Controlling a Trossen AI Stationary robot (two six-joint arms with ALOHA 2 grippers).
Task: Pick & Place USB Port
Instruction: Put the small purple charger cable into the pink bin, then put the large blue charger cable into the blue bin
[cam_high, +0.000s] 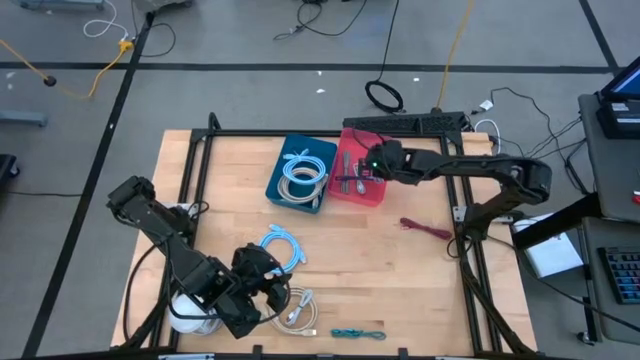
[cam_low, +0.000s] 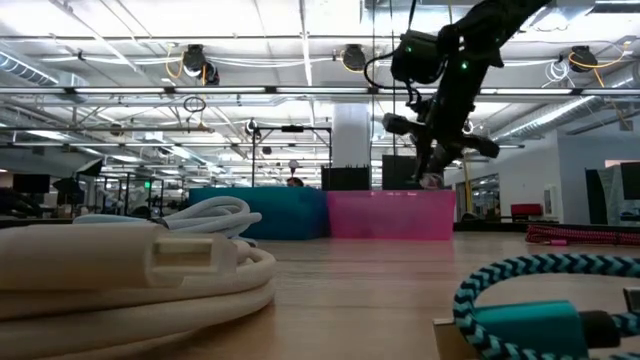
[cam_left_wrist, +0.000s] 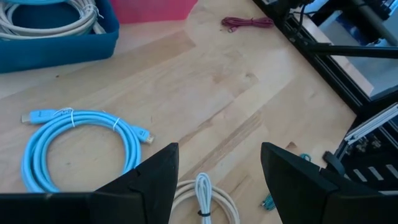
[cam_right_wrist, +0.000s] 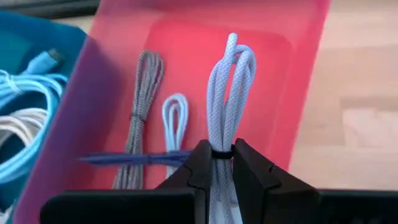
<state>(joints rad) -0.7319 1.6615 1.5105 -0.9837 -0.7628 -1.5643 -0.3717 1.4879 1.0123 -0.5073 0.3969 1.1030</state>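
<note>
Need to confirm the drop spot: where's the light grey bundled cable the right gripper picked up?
The grey cable hangs pinched in the right gripper directly over the pink bin, which sits at the table's far side beside the blue bin.

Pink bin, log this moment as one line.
right gripper shut on pale cable | over pink bin | left gripper open, over white cable

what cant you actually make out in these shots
- Lower part of the pale lavender braided cable bundle: right wrist view, hidden behind the right gripper, whose jaws are shut on it.
- Inside of the pink plastic bin: low view, its own wall hides it.
- Thin teal cable: left wrist view, mostly hidden by the open left gripper.
</note>
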